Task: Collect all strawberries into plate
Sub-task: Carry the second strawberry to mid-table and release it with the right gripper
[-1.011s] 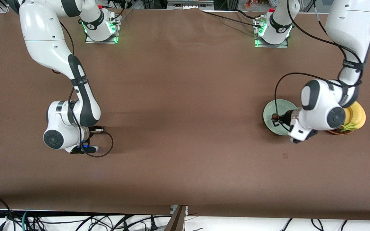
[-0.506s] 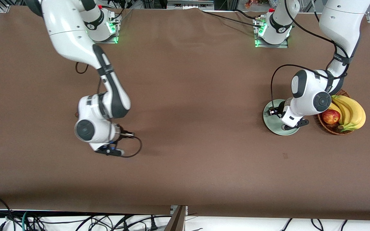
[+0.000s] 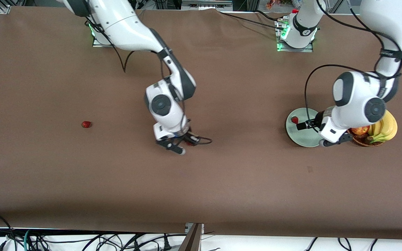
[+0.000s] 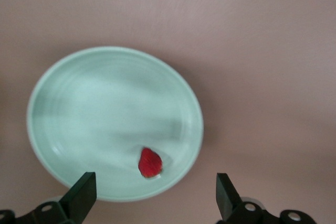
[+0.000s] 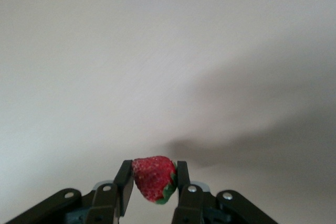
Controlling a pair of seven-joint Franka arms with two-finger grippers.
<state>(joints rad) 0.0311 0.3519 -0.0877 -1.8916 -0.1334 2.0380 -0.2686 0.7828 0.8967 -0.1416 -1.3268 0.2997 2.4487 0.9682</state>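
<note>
The right pincer [image 5: 152, 187] hung in the air over the bare middle of the brown desk [image 3: 243, 181], its arm reaching out from the base at the right arm's end. Its two fingers [image 5: 124, 182] were pressed in narrow against a strawberry [image 5: 154, 177], holding it by its sides with the green leaves pointing down toward the wrist. In the front view that berry [image 3: 189, 142] showed only as a red speck under the pincer [image 3: 181, 143].

The left pincer [image 4: 155, 192] hovered over the pale green plate [image 3: 302, 137], which sat toward the left arm's end of the desk. Its fingers [image 4: 81, 195] stood wide apart with nothing between them. A second strawberry [image 4: 150, 162] lay inside the plate [image 4: 94, 108], close to the rim; in the front view it [image 3: 294, 120] sat on the part of the plate toward the right arm's end.

A third strawberry [image 3: 86, 124] lay alone on the desk toward the right arm's end, well apart from both pincers and the plate.

Just beside the plate, toward the left arm's end, stood a wicker basket [image 3: 361, 141] holding bananas [image 3: 387, 125] and a red apple [image 3: 359, 130], partly hidden by the left arm's wrist.
</note>
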